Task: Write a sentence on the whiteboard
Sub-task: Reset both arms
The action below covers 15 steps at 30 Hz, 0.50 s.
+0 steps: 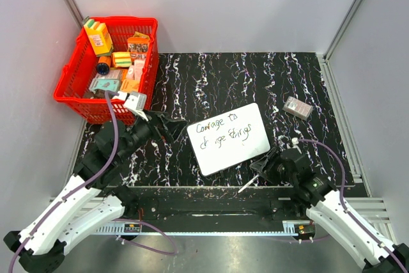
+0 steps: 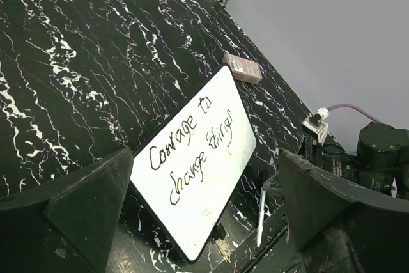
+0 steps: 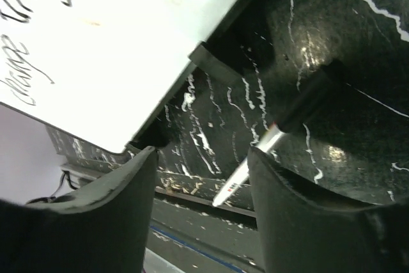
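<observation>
Centrally on the black, white-veined marble-look surface [image 1: 211,75]: thin flat white rectangular whiteboard [image 1: 238,148] with rounded corners, lying askew, well apart from the red plastic basket [image 1: 121,20] at the far left corner. Bears the dark handwritten sentence [image 1: 222,133] in two lines, reading "Courage to change things", legible from the left wrist and partly washed out by glare from above. Sits between both arms, touching neither. Near the board's left edge and facing it: black two-fingered left tool [image 2: 204,155], spread wide and gripping nothing. Near the board's near right corner: black right tool [image 3: 203,151], jaws parted with nothing clamped between them. Just beside that tool, loose on the surface: slim white marker [image 3: 252,161] with a black cap, close to the front edge and apart from the board. Beyond the board on the right, well apart from it: small flat pinkish-grey box [image 1: 298,107]. Inside the basket: assorted colourful small packages [image 1: 99,38], too jumbled to tell apart.
</observation>
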### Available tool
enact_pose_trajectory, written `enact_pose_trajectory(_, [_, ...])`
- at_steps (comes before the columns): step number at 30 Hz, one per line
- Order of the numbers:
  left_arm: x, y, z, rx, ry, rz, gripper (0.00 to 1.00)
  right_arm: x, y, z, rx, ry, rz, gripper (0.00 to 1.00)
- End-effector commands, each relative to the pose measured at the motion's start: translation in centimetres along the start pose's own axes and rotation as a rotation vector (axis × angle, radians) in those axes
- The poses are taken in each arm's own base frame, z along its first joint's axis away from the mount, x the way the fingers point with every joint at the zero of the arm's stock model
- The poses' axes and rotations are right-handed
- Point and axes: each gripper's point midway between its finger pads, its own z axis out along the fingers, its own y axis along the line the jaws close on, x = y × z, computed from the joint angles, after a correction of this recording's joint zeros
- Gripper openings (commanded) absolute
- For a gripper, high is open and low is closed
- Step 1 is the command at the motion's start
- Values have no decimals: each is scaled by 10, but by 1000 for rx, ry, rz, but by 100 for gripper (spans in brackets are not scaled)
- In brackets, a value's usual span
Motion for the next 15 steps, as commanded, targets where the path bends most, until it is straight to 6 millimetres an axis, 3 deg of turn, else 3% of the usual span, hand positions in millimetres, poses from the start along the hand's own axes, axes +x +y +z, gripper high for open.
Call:
enact_pose_trajectory(1, [-7, -14, 5, 67, -33, -14, 99, -23, 34, -15, -97, -94, 5, 69])
enact_pose_trajectory(6, [-2, -16, 8, 87, -20, -18, 99, -31, 43, -24, -123, -136, -2, 94])
enact_pose_trajectory(8, [-1, -17, 8, 94, -18, -19, 99, -34, 48, -28, -137, -145, -6, 99])
enact_pose_trajectory(15, [8, -32, 13, 197, 7, -27, 99, -51, 72, -45, -193, -217, -93, 100])
